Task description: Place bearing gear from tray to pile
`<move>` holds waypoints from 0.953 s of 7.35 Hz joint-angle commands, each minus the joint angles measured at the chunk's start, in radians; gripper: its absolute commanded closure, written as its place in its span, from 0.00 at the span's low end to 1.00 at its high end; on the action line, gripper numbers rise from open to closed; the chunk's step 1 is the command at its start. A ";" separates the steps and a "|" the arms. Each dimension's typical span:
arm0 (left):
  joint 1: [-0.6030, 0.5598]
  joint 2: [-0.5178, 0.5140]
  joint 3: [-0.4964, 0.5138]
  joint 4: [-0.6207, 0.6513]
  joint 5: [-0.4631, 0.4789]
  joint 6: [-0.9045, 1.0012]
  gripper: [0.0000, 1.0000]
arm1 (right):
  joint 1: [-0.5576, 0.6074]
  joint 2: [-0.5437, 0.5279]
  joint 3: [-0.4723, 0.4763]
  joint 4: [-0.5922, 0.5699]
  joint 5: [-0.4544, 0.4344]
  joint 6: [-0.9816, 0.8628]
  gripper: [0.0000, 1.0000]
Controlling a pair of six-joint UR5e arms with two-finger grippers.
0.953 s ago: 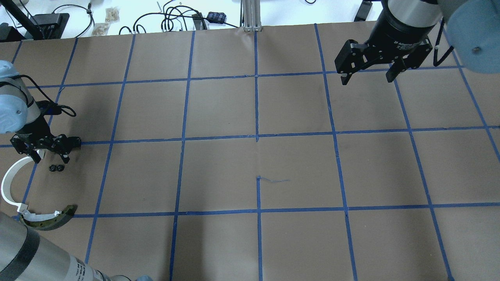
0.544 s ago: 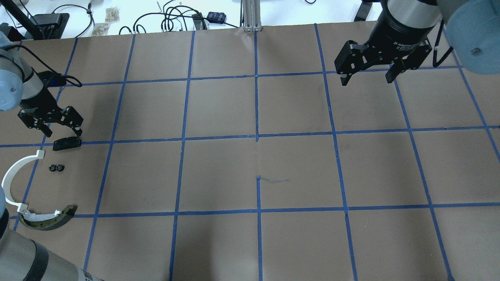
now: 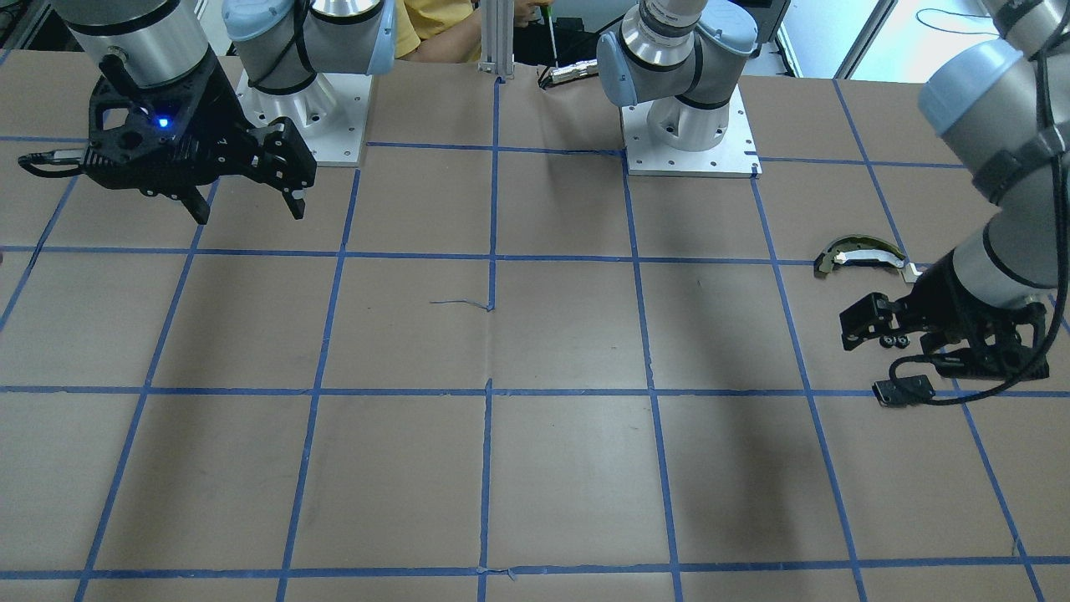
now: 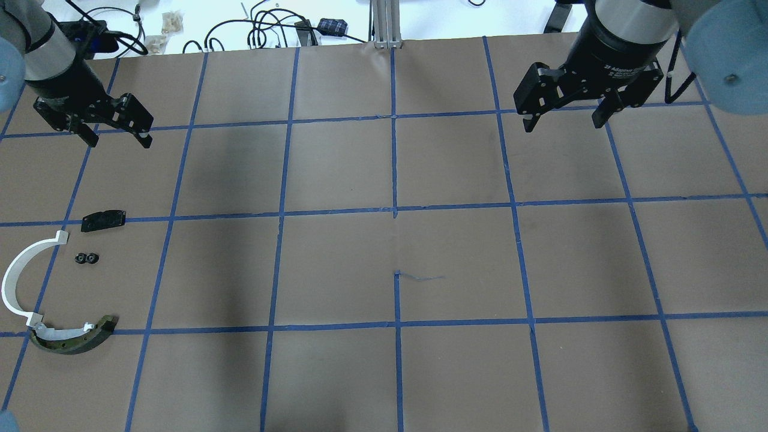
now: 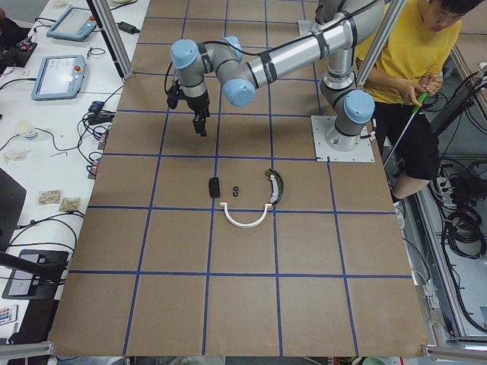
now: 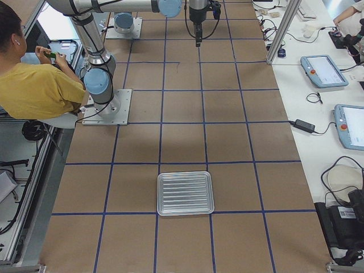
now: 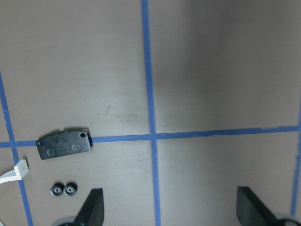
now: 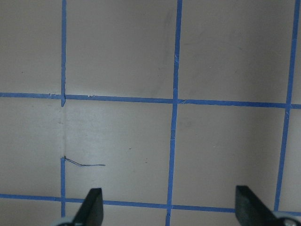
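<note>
Near blk plate (image 4: 104,220): bearing gear (image 4: 87,258), clear around.

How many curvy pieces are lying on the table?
2. A white arc lies near the table's left edge in the overhead view. A dark curved piece lies right at the arc's lower end. Nothing seems to hide another.

The worktop (image 4: 456,162) is covered in brown paper crossed by a grid of blue tape (image 4: 394,162). Toward its left end lie a white arc strip (image 4: 12,282) and a dark curved piece (image 4: 75,341) touching one end of the strip. A flat black plate (image 4: 104,220) lies on a tape line there. The tiny bearing gear (image 4: 87,258) lies just beside plate and strip, touching neither. A ribbed metal tray (image 6: 185,193) sits well apart, toward the right end.
</note>
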 commanded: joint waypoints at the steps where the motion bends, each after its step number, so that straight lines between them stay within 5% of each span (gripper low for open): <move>1: -0.103 0.117 -0.009 -0.092 -0.006 -0.124 0.00 | 0.000 0.000 0.000 0.000 0.000 0.000 0.00; 7: -0.170 0.184 -0.070 -0.107 -0.120 -0.281 0.00 | 0.000 -0.001 0.000 -0.001 0.002 0.000 0.00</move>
